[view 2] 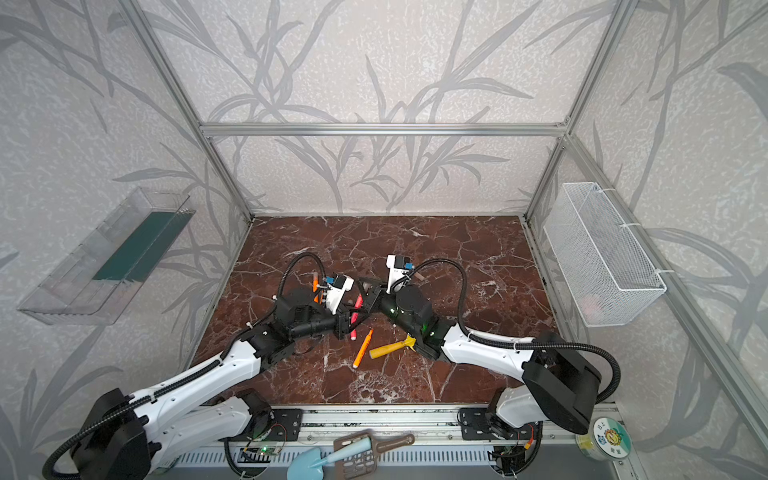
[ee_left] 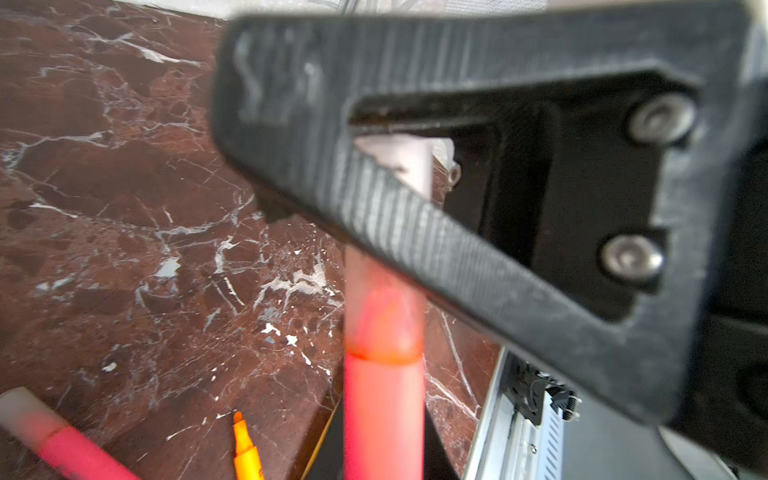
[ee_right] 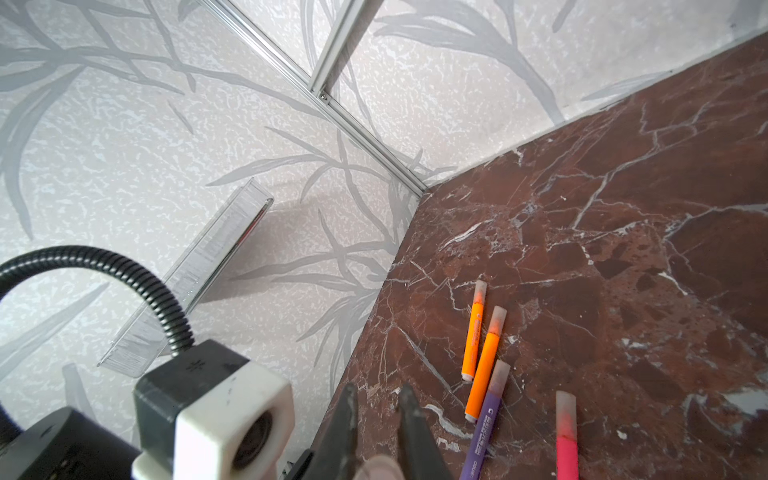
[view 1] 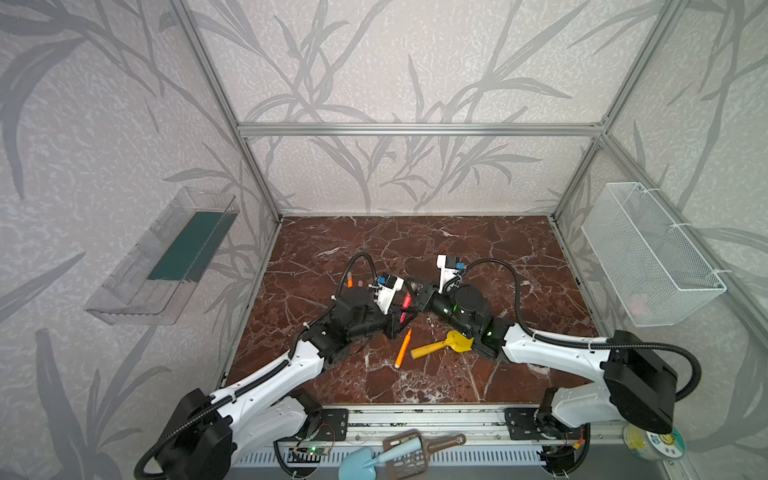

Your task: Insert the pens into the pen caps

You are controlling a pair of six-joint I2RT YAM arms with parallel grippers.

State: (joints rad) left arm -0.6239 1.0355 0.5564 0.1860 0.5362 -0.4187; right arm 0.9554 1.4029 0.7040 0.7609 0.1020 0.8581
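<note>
My left gripper [view 1: 402, 322] is shut on a pinkish-red pen [ee_left: 384, 415] and holds it above the table's middle. A pale translucent pen cap [ee_left: 380, 299] sits over the pen's tip. My right gripper [view 1: 413, 297] is shut on that cap, whose end [ee_right: 378, 467] shows between the two black fingers [ee_right: 409, 419]. An uncapped orange pen [view 1: 403, 348] lies on the marble just in front. Two capped orange pens [ee_right: 473, 332] [ee_right: 486, 365], a capped purple pen [ee_right: 486, 428] and a capped pinkish-red pen [ee_right: 566, 436] lie side by side behind the left arm.
A yellow toy shovel [view 1: 440, 347] lies beside the uncapped orange pen, under my right arm. A white wire basket [view 1: 652, 253] hangs on the right wall and a clear tray [view 1: 166, 257] on the left wall. A blue scoop [view 1: 365, 461] lies beyond the front rail.
</note>
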